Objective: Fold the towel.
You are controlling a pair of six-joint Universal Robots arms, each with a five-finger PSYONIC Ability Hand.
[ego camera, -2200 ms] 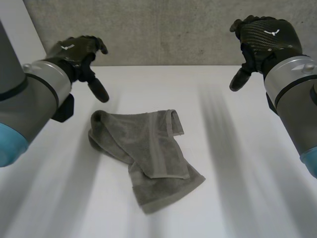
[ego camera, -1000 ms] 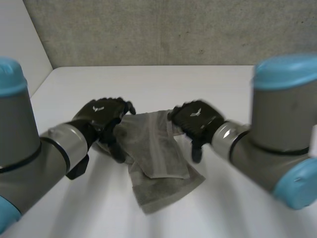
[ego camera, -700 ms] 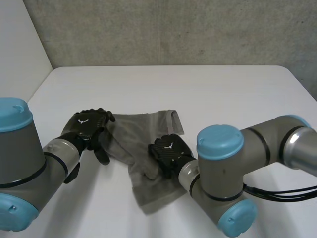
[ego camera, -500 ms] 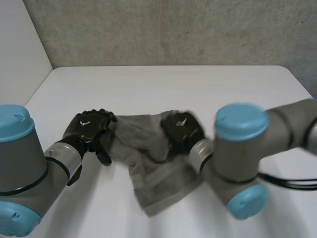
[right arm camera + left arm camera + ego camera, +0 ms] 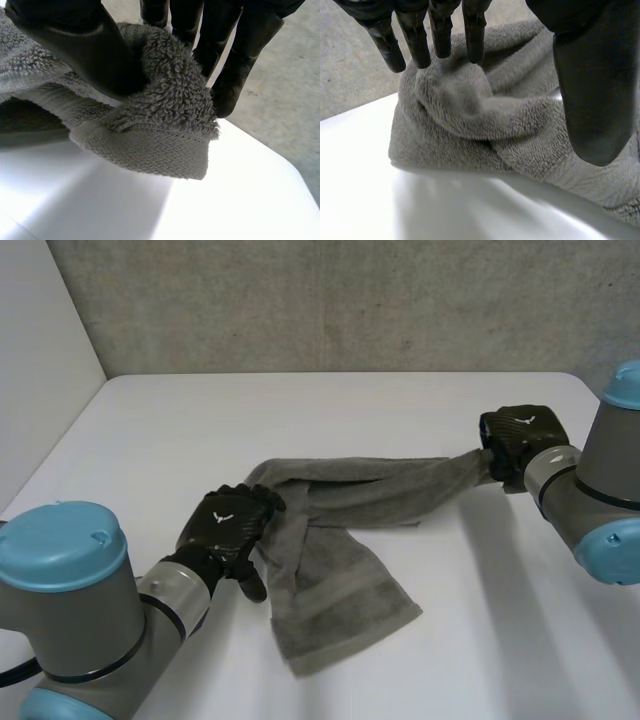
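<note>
Right hand (image 5: 516, 436): fingers pinching towel (image 5: 345, 495) corner.
Left hand (image 5: 230, 525): fingers straight, pressing bunched edge.
Risk: harder pull may slip corner free.

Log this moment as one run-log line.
left hand: open, pressing bunched end of towel | right hand: shut on other end | towel: stretched between hands, one flap on table | fold: not yet done
</note>
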